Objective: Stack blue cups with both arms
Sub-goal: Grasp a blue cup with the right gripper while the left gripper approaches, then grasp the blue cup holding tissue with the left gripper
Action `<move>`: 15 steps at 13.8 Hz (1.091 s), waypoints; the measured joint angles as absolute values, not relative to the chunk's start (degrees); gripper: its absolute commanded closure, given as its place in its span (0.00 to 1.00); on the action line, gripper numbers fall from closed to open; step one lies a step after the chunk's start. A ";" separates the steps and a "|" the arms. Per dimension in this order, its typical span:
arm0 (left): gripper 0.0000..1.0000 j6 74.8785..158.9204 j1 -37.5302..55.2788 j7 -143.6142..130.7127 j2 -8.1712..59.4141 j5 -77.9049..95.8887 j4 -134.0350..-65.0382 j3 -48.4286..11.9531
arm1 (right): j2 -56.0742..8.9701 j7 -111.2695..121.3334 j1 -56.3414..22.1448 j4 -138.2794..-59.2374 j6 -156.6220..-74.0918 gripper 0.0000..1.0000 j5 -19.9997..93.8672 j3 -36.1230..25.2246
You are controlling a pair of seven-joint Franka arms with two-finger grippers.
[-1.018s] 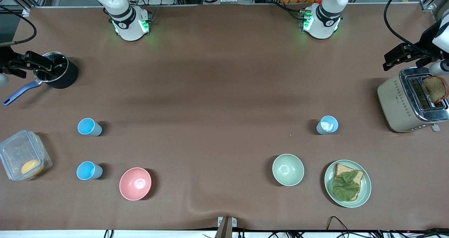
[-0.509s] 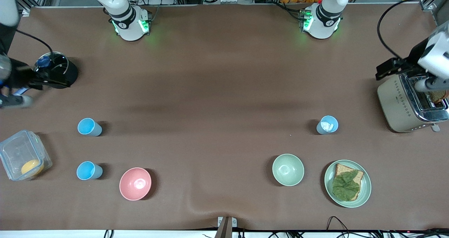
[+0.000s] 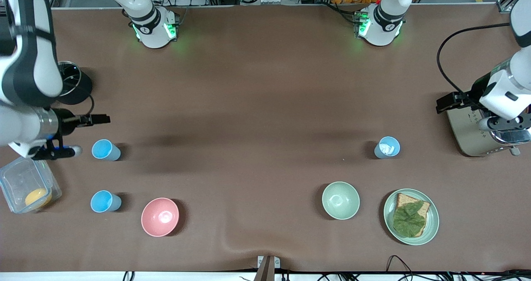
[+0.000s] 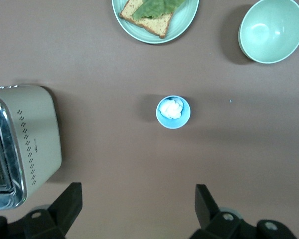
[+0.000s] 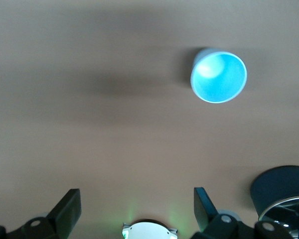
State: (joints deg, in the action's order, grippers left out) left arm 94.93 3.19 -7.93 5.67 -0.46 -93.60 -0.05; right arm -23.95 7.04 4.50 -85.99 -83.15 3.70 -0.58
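Three blue cups stand upright on the brown table. Two are at the right arm's end, one (image 3: 105, 149) farther from the front camera than the other (image 3: 105, 201). The third (image 3: 387, 147), toward the left arm's end, holds something white. My right gripper (image 3: 54, 150) hangs open and empty beside the farther cup, which shows in the right wrist view (image 5: 219, 75) apart from the gripper (image 5: 137, 201). My left gripper (image 3: 504, 125) is open and empty over the toaster (image 3: 466, 134). The left wrist view shows the third cup (image 4: 173, 112) away from the gripper (image 4: 138, 199).
A pink bowl (image 3: 160, 216) sits beside the nearer cup. A green bowl (image 3: 340, 200) and a plate with bread and lettuce (image 3: 410, 216) lie nearer the camera than the third cup. A black pot (image 3: 74, 84) and a clear box (image 3: 25, 183) are at the right arm's end.
The right gripper has moved from the black pot to beside the farther cup. The left gripper has shifted over the toaster, now covering its slots. The cups have not moved.
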 measured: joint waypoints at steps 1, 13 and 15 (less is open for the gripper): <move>0.00 96.29 3.12 -7.93 5.70 -0.46 -94.64 -0.05 | -26.24 7.34 6.19 -85.98 -84.12 0.00 2.66 -0.69; 0.00 115.85 3.07 -7.93 9.21 -0.46 -108.39 -0.59 | -35.04 16.62 11.16 -88.07 -105.03 0.00 -5.14 -1.07; 0.00 118.23 2.97 -7.93 10.80 -0.46 -109.70 -0.58 | -36.59 16.69 11.44 -88.08 -105.99 0.00 -5.14 -1.06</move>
